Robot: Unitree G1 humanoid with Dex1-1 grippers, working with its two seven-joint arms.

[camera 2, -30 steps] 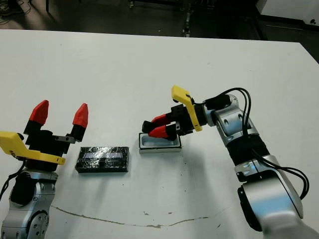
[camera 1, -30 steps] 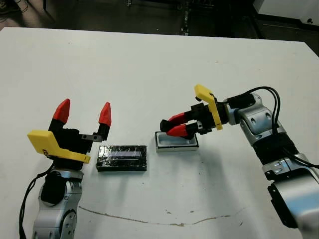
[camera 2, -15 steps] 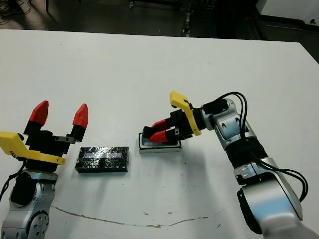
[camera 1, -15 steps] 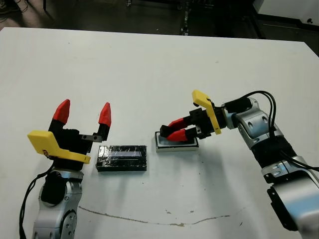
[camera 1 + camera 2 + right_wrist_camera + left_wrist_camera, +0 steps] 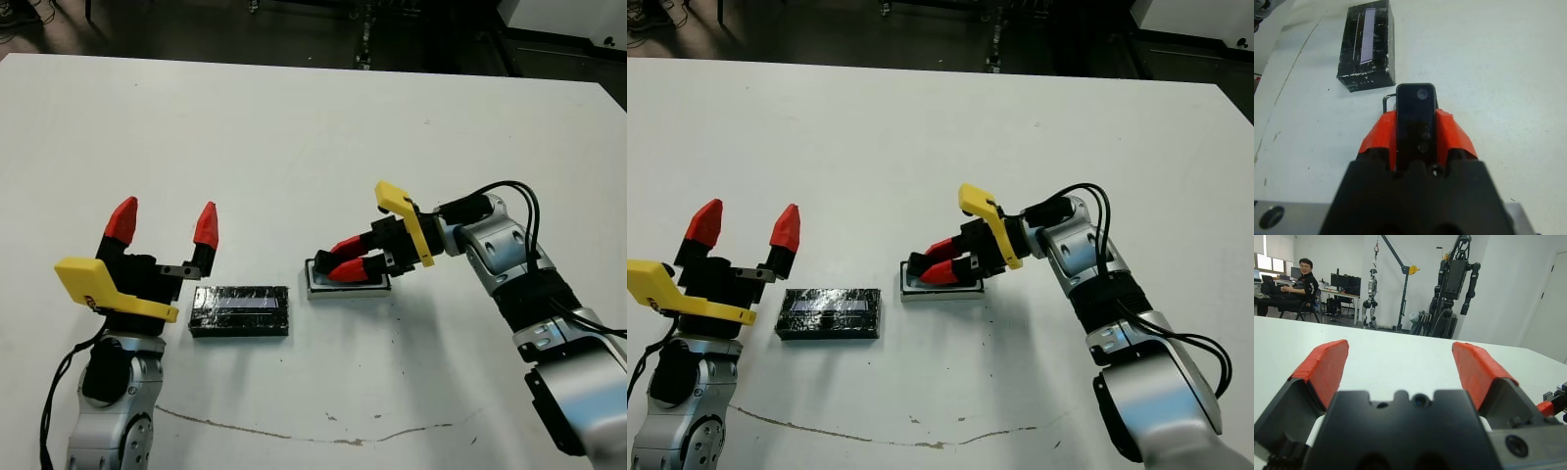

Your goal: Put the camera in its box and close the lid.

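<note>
The box [image 5: 348, 279] is largely covered by the right gripper [image 5: 335, 266], so only its pale near wall and part of its dark rim show in the head views; whether the camera [image 5: 1416, 122] touches the box floor cannot be determined. In the right wrist view the camera appears as a flat black bar clamped between the two red fingers [image 5: 1454, 139], its free end projecting past the fingertips, with only a thin corner of the box visible beyond it. The camera is thus grasped by the right gripper and held low over the box, its far end pointing toward the lid [image 5: 240, 310]. The lid lies flat on the white table [image 5: 294, 137] just to the robot's left of the box, stripe facing up, with a narrow strip of bare table between the two. The far half of the table is open surface, and there is free surface on the near side of both lid and box down to a thin brown line [image 5: 294, 431] across the tabletop. The left gripper [image 5: 165, 223] is spread wide with nothing between its fingers, raised near the left end of the lid and not touching it. In the left wrist view a seated person [image 5: 1295, 286] is visible beyond the table.
</note>
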